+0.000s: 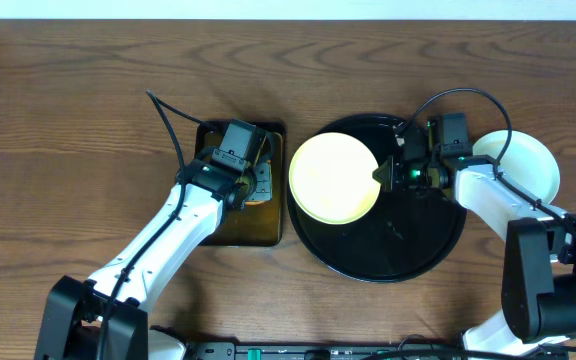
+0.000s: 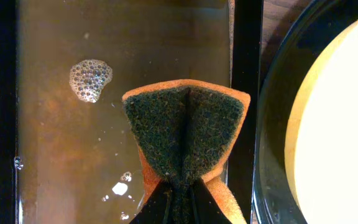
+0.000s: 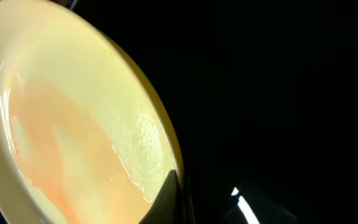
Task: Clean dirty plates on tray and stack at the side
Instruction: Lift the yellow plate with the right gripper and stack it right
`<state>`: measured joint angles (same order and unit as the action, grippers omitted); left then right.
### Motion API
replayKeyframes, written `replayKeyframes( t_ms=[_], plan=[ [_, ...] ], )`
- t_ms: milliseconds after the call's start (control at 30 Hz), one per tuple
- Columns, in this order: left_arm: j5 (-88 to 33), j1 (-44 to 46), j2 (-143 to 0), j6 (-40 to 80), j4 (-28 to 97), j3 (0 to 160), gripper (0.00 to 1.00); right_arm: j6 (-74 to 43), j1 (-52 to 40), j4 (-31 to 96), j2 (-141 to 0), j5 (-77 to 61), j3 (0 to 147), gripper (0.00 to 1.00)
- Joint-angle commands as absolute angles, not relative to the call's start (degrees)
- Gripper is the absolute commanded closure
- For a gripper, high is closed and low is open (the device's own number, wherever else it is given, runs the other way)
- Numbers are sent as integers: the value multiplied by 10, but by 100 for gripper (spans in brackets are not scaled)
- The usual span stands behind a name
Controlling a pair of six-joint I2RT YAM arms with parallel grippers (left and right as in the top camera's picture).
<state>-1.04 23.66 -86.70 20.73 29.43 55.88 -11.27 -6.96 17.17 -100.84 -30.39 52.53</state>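
Right gripper (image 1: 381, 173) pinches the pale yellow round plate's (image 1: 333, 178) rim, likely lifting it to move it right. Left gripper (image 2: 180, 191) clenches a folded orange-green sponge (image 2: 185, 127), toward the worktop's left edge.

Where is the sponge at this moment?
In the left wrist view, the sponge is pinched in the left hand over the brown pan of soapy water, just left of the black tray.

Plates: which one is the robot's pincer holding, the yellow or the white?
The pale yellow plate on the black tray: the right pincer grips its rim. The white plate lies beside the tray, ungripped.
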Motion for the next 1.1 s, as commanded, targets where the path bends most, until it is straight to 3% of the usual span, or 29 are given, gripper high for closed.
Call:
replayKeyframes(
  t_ms=[0, 500, 1067],
  plan=[
    [14, 234, -868, 196, 296, 554, 92, -89, -56, 176, -982, -259, 536, 99],
    [22, 234, -868, 195, 295, 554, 92, -1, -65, 291, -765, 117, 536, 99],
    [64, 234, -868, 180, 295, 554, 92, 114, -229, 292, -701, 412, 536, 99]
  ],
)
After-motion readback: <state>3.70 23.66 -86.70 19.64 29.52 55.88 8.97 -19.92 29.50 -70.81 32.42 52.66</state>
